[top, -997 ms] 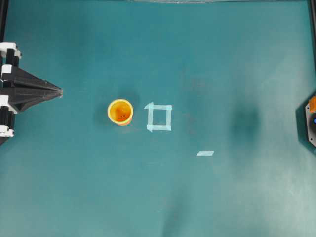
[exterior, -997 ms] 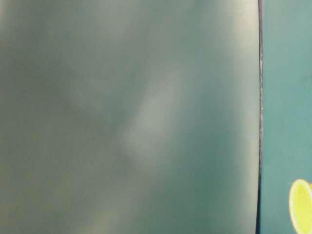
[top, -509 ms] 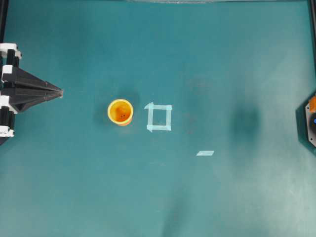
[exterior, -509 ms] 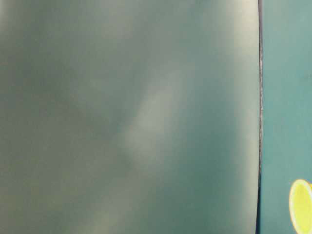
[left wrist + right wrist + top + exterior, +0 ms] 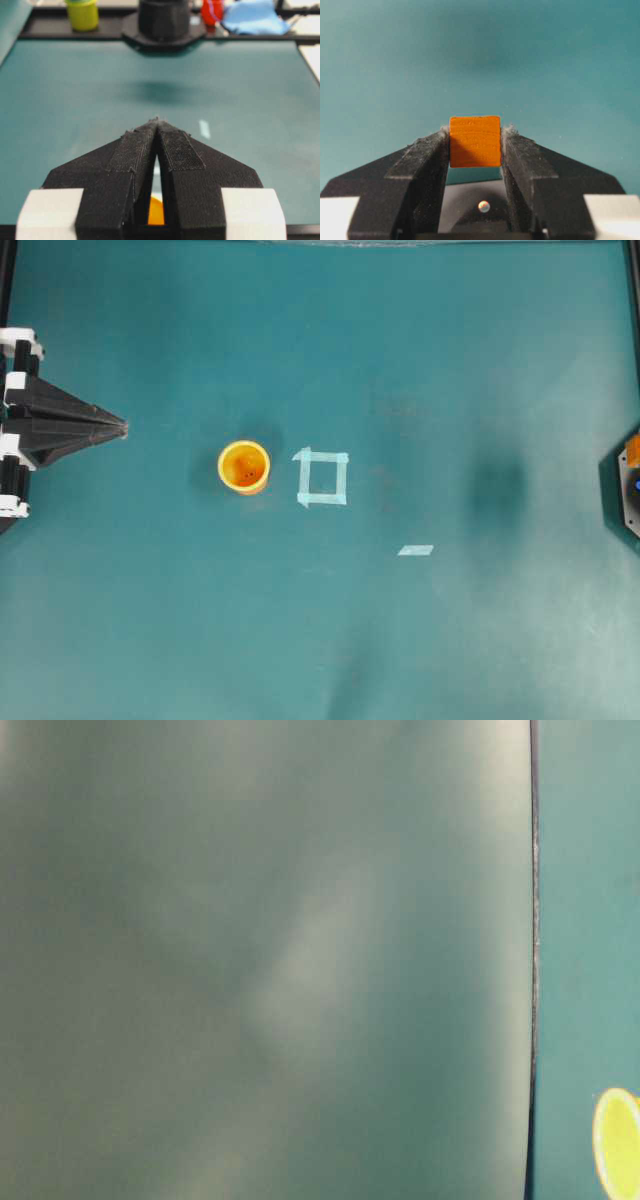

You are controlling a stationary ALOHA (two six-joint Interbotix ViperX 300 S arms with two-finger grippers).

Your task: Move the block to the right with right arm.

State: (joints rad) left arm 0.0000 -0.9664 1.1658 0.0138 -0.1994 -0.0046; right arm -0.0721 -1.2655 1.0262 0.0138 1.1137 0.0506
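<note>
Pinching the block (image 5: 475,141) squarely, my right gripper (image 5: 475,145) should lower it gently to the mat (image 5: 450,360) before I spread the fingers. Left gripper (image 5: 157,125) rests pressed shut.

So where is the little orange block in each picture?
Overhead: only an orange sliver at the right edge, likely the block.
Table-level: not in it; just a yellow cup edge at bottom right.
Left wrist: not in it; the orange between the shut left tool is the cup.
Right wrist: centre, the block pinched in the right tool.
Shared landmark: the cup, left of the tape square.
</note>
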